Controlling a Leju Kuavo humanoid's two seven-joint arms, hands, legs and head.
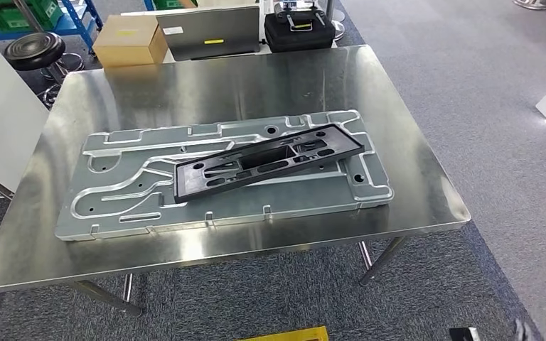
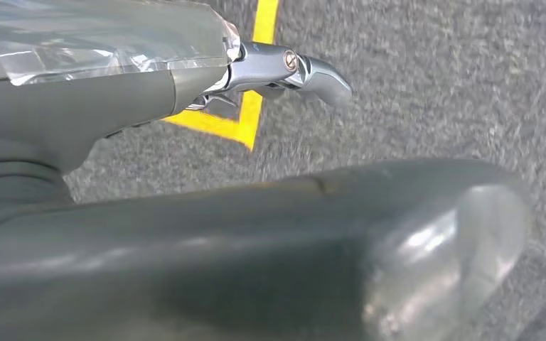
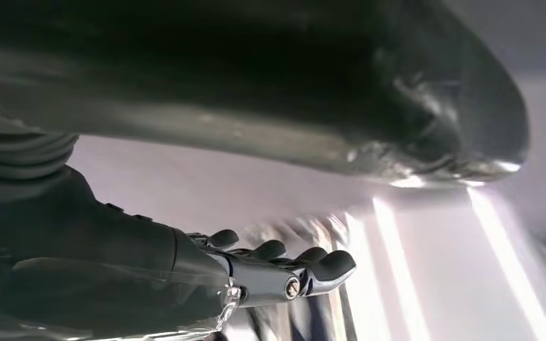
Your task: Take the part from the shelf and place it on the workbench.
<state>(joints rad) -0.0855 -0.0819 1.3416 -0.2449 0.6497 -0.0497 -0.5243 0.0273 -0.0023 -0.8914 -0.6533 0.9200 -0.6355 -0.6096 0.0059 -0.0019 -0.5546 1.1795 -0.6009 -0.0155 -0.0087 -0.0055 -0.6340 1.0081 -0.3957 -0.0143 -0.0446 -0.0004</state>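
Since it already lies on the workbench, the part seems delivered, and the lines below read outward from it.

Part: the black part [image 1: 266, 163], long and flat with slots, lies slantwise, its right end farther than its left, on top of the grey metal plate [image 1: 114, 206].
Likely reason for placement: the plate offers a broad level bed, so the part rests flat with nothing holding it.
Plate: it lies along the middle of the workbench [image 1: 426, 192], well inside every edge.
Left hand [image 2: 284, 71]: in the left wrist view it hangs over grey carpet and a yellow floor line [image 2: 252, 106]; its fingers [image 2: 323, 74] are extended and apart from the thumb, holding nothing.
Right hand [image 3: 277, 273]: in the right wrist view its fingers [image 3: 334, 263] lie side by side, slightly curled, well clear of the thumb, with nothing between them.
Arm pose: only the left arm appears lowered beside the body, judging by the floor behind the left hand.
Surroundings: a cardboard box [image 1: 129, 39] and a black case [image 1: 298, 30] sit beyond the far edge.
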